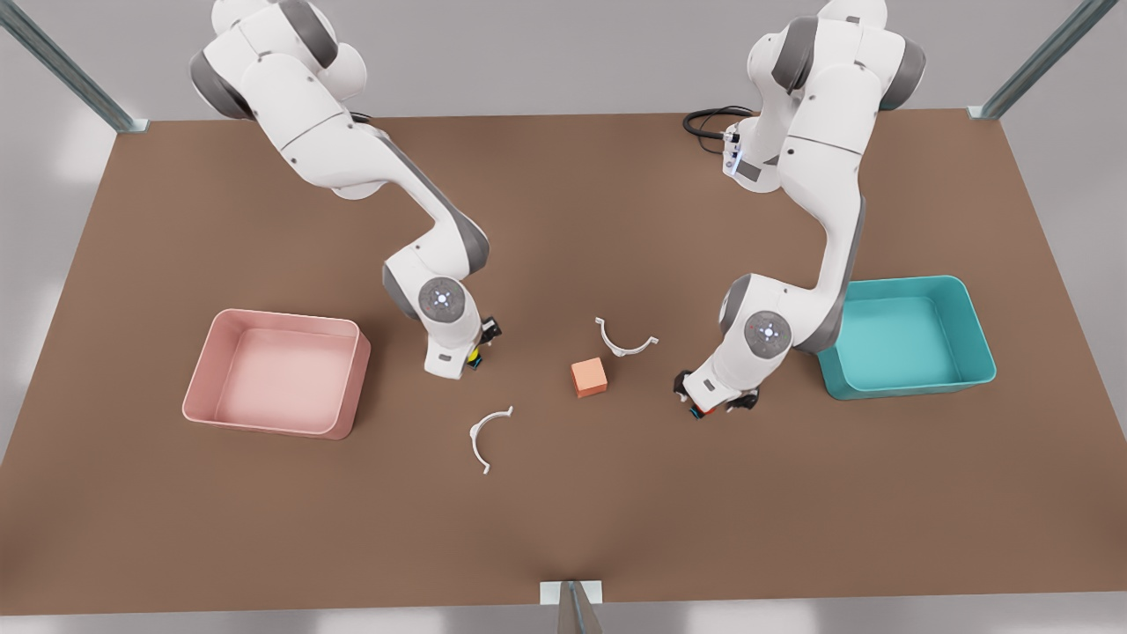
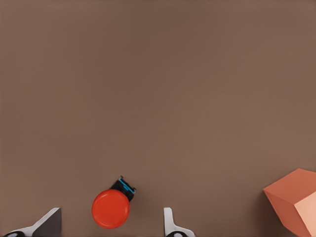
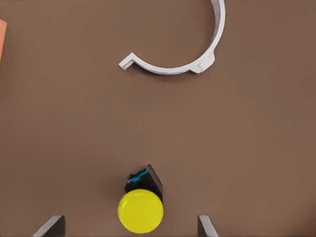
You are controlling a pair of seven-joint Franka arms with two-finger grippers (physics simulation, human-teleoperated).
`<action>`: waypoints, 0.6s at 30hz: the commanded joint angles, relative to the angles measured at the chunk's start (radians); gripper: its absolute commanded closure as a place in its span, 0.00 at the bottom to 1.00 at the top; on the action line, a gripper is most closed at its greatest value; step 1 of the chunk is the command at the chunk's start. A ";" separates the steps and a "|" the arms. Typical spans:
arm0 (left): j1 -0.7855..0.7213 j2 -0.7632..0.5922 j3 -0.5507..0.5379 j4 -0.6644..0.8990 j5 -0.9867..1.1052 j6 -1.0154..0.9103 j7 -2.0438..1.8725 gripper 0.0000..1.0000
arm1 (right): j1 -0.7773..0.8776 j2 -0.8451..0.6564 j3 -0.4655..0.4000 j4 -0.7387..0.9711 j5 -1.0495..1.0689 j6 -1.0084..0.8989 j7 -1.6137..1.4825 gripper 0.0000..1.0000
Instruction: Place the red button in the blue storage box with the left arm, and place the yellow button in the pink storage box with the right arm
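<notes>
Left end effector low over bench, at the front view's right, just left of blue storage box. Fingers apart, straddling red button; button between them, not yet clamped. Button standing on bench, apparently upright on its base.

Right end effector at the front view's left, just right of pink storage box. Fingers spread wide, yellow button centred between them, untouched.

Step in hand, by judgement: closing on both buttons. To do well:
- Centre each cap between the pads before closing; red button sits about midway between the fingers, so no lateral shift needed.
- Close on the dark base or across the cap's widest part; round caps likely to squirt out if pinched off-centre.
- Lift straight up, clear the box walls, then release low over the box floor.
- Keep left arm away from orange cube, near its work area.

Materials and shapes: caps round, smooth, glossy; bases small, dark, blocky, with a blue mark. Boxes rectangular, rounded corners, raised walls, plastic look. Two white clips, thin curved arcs, near centre. Bench matte brown, flat.
</notes>
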 commanded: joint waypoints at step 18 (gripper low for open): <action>0.009 0.091 0.008 -0.029 0.028 0.111 -0.047 0.00 | -0.030 0.075 -0.009 -0.100 -0.037 0.257 0.226 0.00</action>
